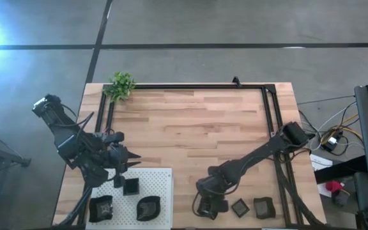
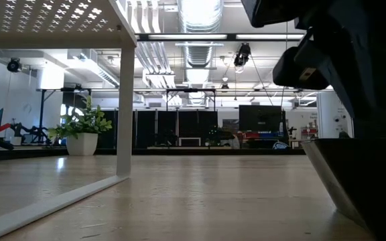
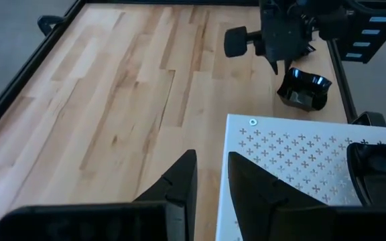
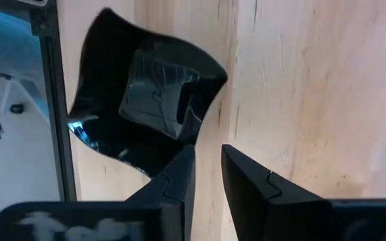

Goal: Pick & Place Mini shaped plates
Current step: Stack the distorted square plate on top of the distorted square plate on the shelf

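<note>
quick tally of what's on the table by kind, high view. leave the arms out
Small black dishes on the white perforated board: 3
Small black dishes on the bare wood by the right arm: 3, one partly under the right gripper, two beside it
White perforated board: 1
Small green plant: 1
Total: 8

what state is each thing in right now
left gripper: open, empty, above the white board
right gripper: down at the rim of the wavy plate
wavy plate: on the table
three plates: on the board
two plates: on the table
plant: upright
</note>
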`<state>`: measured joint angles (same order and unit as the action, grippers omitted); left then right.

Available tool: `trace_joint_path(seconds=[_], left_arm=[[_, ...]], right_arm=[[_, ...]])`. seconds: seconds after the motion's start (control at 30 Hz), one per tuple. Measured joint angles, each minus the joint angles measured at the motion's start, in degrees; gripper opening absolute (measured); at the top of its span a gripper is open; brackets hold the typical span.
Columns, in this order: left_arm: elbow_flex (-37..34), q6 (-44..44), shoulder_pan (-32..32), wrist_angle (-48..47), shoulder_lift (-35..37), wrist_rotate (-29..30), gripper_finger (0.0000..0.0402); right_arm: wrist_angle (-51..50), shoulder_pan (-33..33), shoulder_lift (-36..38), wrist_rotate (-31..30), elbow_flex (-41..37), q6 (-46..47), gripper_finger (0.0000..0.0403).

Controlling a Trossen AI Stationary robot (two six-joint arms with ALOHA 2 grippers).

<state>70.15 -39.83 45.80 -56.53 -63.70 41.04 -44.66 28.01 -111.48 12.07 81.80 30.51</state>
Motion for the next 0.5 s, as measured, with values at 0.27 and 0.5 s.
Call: trace_joint_path(seconds=[0.27,0.5], left_arm=[[0.0,0.4,0.0,0.0,0.0,0.0,0.0078],[0.0,0.4,0.0,0.0,0.0,0.0,0.0078]], right_arm=[[1.0,0.1,0.0,0.0,-0.2,2.7,0.0074],[3.8,1.2,-1.8,-0.1,-1.4,2.6,0.0082]])
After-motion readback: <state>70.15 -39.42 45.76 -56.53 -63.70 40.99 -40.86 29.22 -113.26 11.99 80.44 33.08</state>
